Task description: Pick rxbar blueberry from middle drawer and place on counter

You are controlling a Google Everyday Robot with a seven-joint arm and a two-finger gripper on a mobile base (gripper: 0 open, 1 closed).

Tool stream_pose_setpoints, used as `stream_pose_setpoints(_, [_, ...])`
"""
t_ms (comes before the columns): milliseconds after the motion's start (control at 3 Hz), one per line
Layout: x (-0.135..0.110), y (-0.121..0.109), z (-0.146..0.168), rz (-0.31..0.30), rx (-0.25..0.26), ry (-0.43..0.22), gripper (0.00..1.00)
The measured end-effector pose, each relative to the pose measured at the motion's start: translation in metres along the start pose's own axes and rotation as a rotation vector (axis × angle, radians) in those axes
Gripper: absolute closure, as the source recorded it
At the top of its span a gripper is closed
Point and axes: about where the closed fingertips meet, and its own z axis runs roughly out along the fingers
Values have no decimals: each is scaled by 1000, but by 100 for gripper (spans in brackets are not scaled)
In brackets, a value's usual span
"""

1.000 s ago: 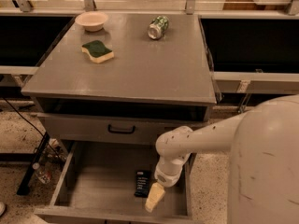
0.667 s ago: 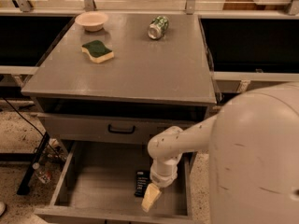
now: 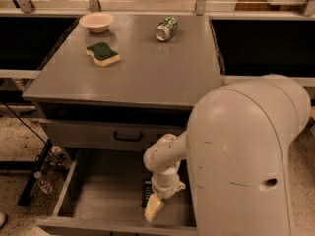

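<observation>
The middle drawer (image 3: 106, 198) is pulled open below the counter (image 3: 147, 70). The rxbar blueberry (image 3: 146, 192) lies on the drawer floor towards the right, only a dark sliver of it showing beside my wrist. My gripper (image 3: 153, 208) hangs down inside the drawer, right next to the bar and just in front of it, near the drawer's front edge. The rest of the bar is hidden behind the gripper and wrist.
On the counter are a green-topped yellow sponge (image 3: 102, 54), a pale bowl (image 3: 96, 21) and a green can on its side (image 3: 166, 28). A closed drawer front with a black handle (image 3: 128, 135) sits above the open drawer. My arm's bulky shell (image 3: 246, 156) fills the right side. Cables and a bottle (image 3: 42, 181) lie on the floor at left.
My arm has swung left, its shell covering more of the right side. The gripper has shifted slightly left within the drawer and now covers most of the bar.
</observation>
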Motion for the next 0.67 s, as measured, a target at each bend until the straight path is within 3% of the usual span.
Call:
stream_pose_setpoints(333, [0,0,0,0,0,0,0])
stream_pose_setpoints(667, [9,-12,2,38,-23,-62,0])
